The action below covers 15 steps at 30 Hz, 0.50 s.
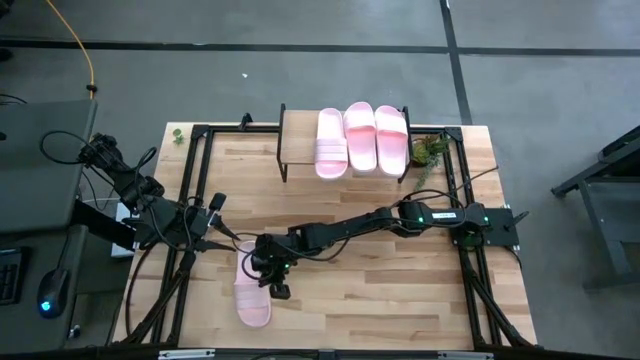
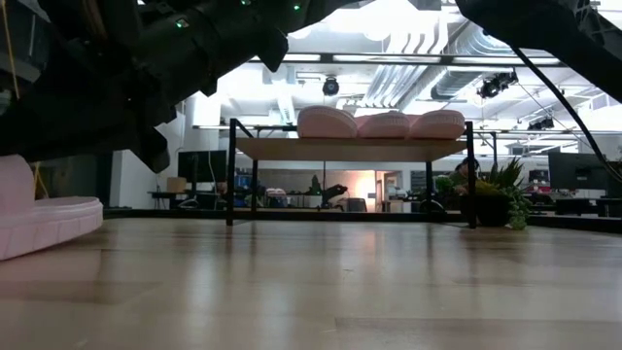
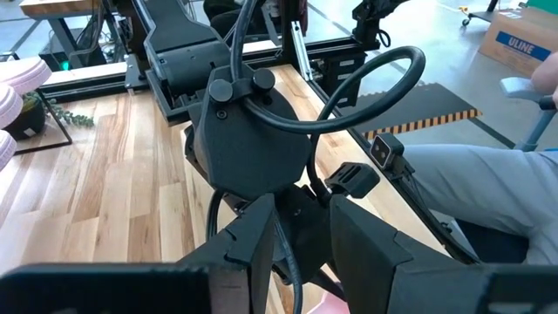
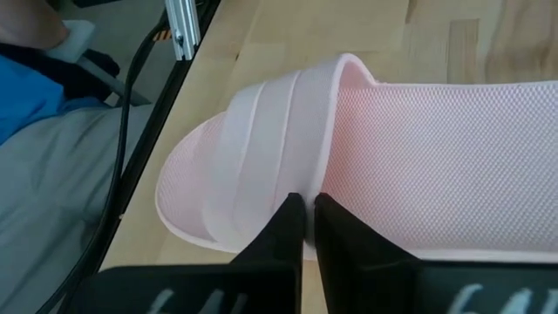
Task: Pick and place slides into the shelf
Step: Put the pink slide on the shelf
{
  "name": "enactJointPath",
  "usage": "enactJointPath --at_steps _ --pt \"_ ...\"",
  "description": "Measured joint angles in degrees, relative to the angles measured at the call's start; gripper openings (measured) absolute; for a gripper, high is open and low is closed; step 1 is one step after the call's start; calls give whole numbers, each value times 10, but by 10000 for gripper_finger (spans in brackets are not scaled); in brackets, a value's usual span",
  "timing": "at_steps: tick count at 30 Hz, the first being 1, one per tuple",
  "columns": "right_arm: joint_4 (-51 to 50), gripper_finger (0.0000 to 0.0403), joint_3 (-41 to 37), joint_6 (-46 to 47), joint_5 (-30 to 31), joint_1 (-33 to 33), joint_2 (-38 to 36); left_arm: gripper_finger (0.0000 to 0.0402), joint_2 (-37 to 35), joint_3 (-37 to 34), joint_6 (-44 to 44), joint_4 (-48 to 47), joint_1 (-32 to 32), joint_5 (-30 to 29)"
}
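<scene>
Lit evenly from overhead in the high view; only soft, short shadows under the arms on the pale table (image 1: 400,290). Strong backlight in the low view: blown-out ceiling lights (image 2: 408,19) glaring white, arm (image 2: 117,68) reduced to a near-black silhouette, broad sheen on the table surface, nearest boards blurred. Out of focus at the close dark hand (image 3: 301,253) in the left wrist view, sharper farther off, lines bowed toward the edges. Bright, diffuse light on the pink slide (image 4: 366,148) in the right wrist view, woven texture crisp, fingers (image 4: 279,235) soft.
</scene>
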Motion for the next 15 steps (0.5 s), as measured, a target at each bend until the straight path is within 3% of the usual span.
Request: enactJointPath --at_steps 15 --pt "-10 0 0 1 -6 -4 0 101 0 0 0 0 0 0"
